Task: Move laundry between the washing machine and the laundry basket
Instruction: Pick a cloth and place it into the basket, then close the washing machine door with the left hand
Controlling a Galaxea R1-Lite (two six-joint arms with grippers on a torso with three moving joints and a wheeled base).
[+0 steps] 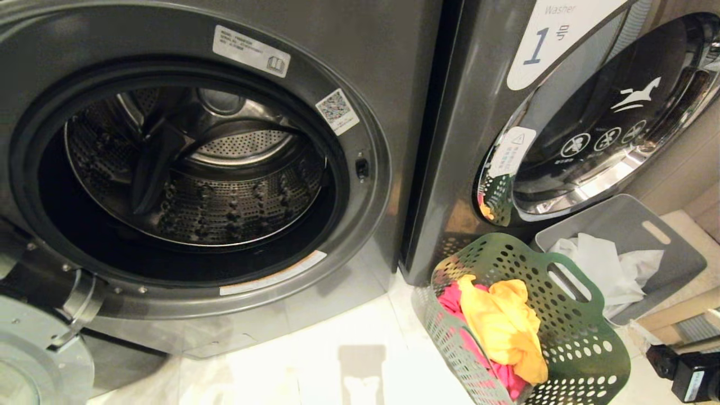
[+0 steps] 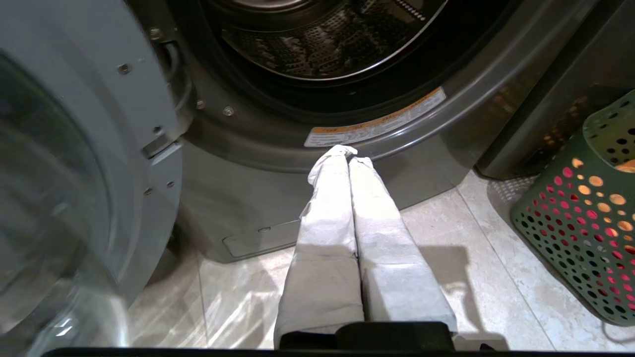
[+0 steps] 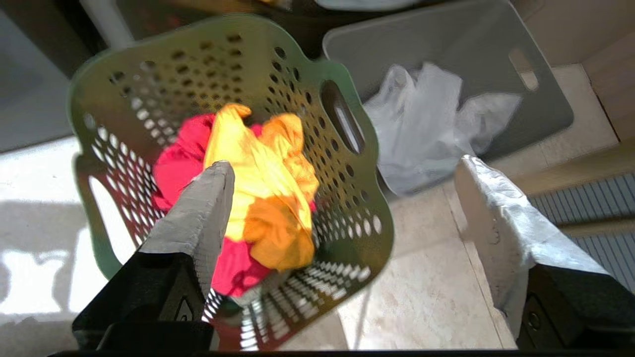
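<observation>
The washing machine (image 1: 360,73) stands with its door (image 1: 34,354) swung open, and its steel drum (image 1: 197,169) holds nothing I can see. To its right on the floor, the green laundry basket (image 1: 574,337) contains the laundry: a yellow-orange garment (image 1: 503,326) on top of a red one (image 1: 450,298). My right gripper (image 3: 345,165) hangs open at the basket's right side, empty. My left gripper (image 2: 346,154) is shut on nothing, low before the machine's base (image 2: 238,208).
A like machine marked 1 (image 1: 562,34) stands to the right with its door closed. A grey bin (image 1: 630,225) with white cloth (image 1: 602,264) sits beside the basket. Pale tiled floor (image 1: 337,349) lies in front. A black part of my right arm (image 1: 686,371) shows at the lower right.
</observation>
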